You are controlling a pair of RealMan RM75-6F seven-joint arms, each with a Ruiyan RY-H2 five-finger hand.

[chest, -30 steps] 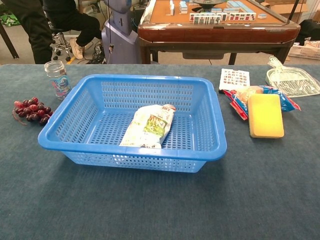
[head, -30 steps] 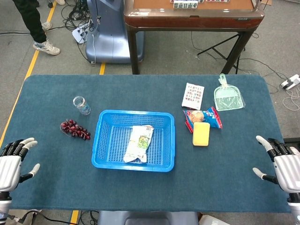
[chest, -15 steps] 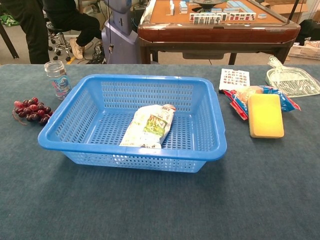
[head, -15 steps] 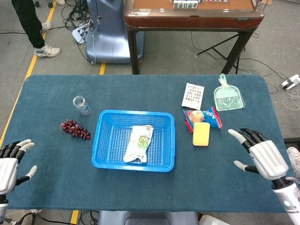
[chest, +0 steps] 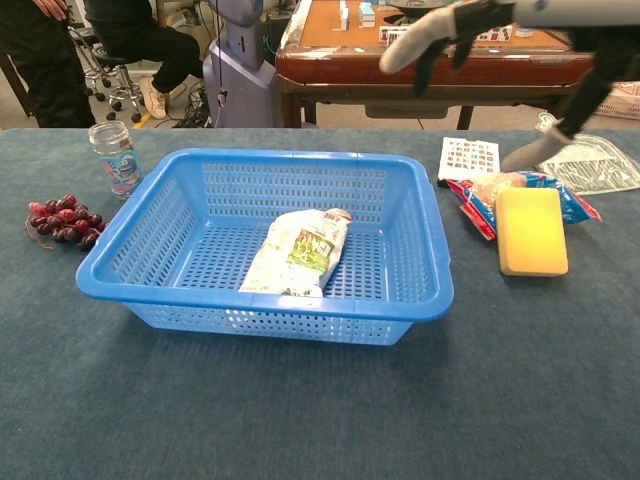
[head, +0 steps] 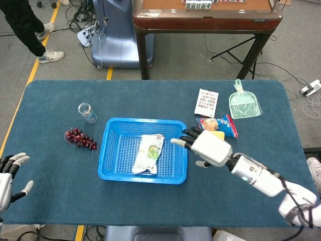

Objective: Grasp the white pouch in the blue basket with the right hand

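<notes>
The white pouch (head: 149,153) (chest: 298,254) lies flat in the middle of the blue basket (head: 112,150) (chest: 430,270), its red-tipped end toward the far wall. My right hand (head: 206,146) (chest: 492,40) hovers above the table by the basket's right rim, fingers spread, palm down, holding nothing. Its fingertips reach over the rim, still right of the pouch. In the chest view it appears high at the top right. My left hand (head: 7,175) rests open at the table's near left corner, far from the basket.
Right of the basket lie a yellow sponge (chest: 530,230), a snack packet (head: 225,124), a printed card (head: 206,102) and a green dustpan (head: 244,104). Left of it are grapes (head: 79,138) and a small jar (head: 87,112). A wooden table (head: 205,15) stands beyond.
My right hand has swept from the table's right edge leftward to the basket's right rim and now shows in the chest view. The left hand slid slightly. The pouch has not moved.
</notes>
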